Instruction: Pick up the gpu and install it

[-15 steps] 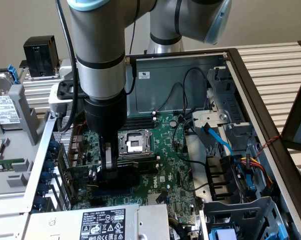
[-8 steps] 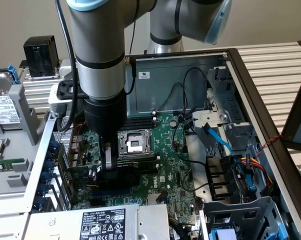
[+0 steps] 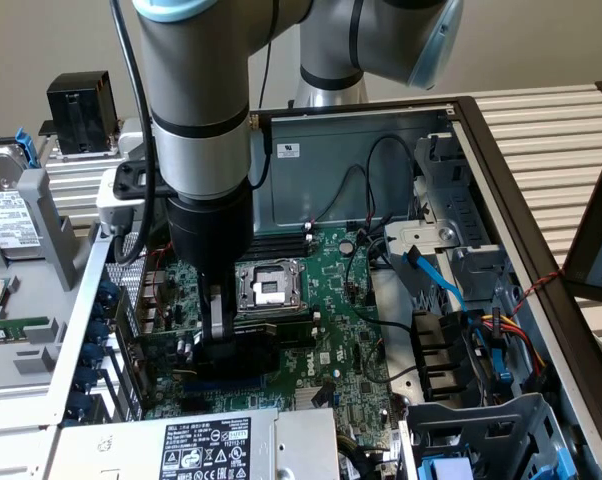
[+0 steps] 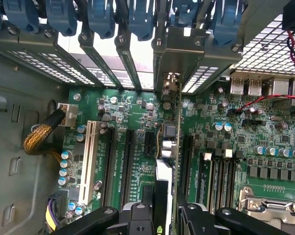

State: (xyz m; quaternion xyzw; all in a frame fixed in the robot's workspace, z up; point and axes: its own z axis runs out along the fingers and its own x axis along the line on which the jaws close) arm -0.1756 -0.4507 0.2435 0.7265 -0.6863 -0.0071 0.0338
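"Where was the gripper [image 3: 226,350]?"

"In the exterior view, low over the motherboard [image 3: 331,300], just left of the socket [image 3: 266,285]."

"And its jaws?"

"Partly closed, clamping the gpu [image 4: 163,176]. The card stood on edge among the slots [image 4: 127,166]. I couldn't tell whether it was seated."

My end effector [image 4: 165,215] is black; the thin gpu [image 4: 162,188] black with a green edge; the flat motherboard [image 4: 137,110] green; one long plastic slot [image 4: 90,161] white.
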